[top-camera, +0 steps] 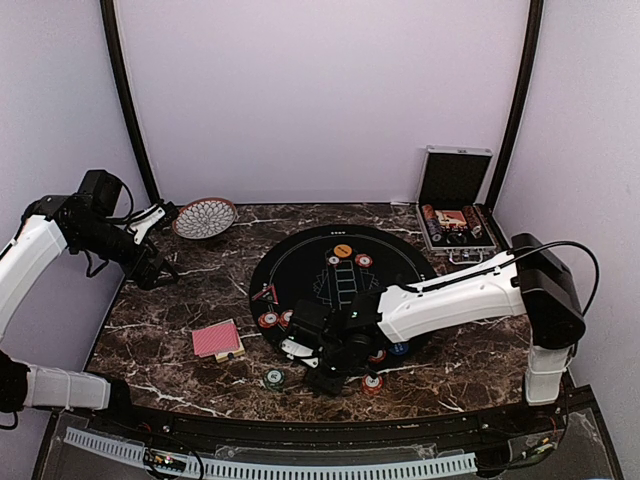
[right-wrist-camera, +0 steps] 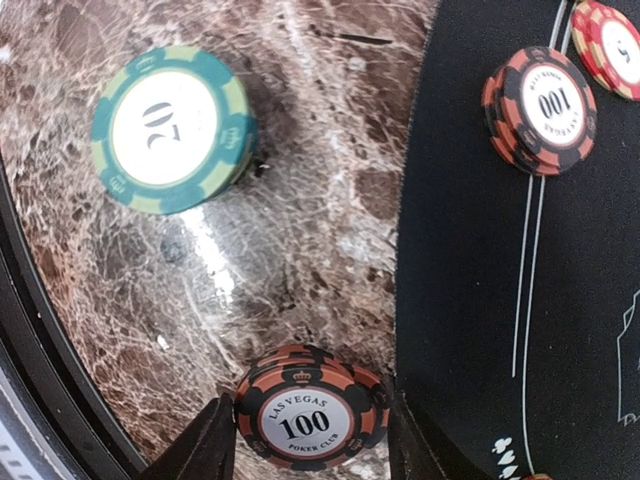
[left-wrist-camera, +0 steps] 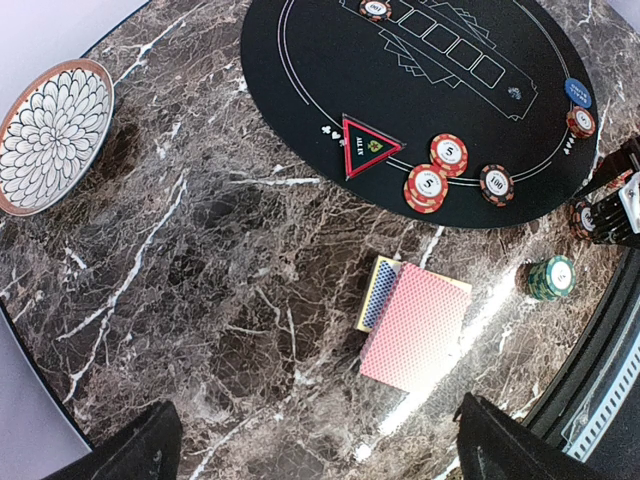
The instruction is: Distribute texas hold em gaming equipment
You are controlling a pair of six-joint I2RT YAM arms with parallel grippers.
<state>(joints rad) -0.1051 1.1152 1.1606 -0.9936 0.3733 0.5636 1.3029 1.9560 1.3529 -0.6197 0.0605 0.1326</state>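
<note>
In the right wrist view my right gripper [right-wrist-camera: 312, 445] has both fingers closing around a short stack of black-and-orange 100 chips [right-wrist-camera: 310, 418] on the marble, just left of the black mat's edge [right-wrist-camera: 470, 300]. A green chip stack [right-wrist-camera: 172, 130] stands apart further on. Another 100 stack [right-wrist-camera: 540, 108] and a red chip [right-wrist-camera: 608, 32] lie on the mat. A red-backed card deck [left-wrist-camera: 416, 325] lies on a blue-patterned box [left-wrist-camera: 380, 295] ahead of my left gripper [left-wrist-camera: 315, 440], which hangs open and empty above the marble. From above, the right gripper [top-camera: 325, 375] is low at the mat's near edge.
A patterned bowl [top-camera: 204, 217] sits at the back left and an open silver case [top-camera: 455, 215] at the back right. Red 5 chips [left-wrist-camera: 449, 153] and a triangular marker [left-wrist-camera: 366, 146] lie on the mat [top-camera: 300, 262]. The table's curved front rim [top-camera: 300, 420] is close to the right gripper.
</note>
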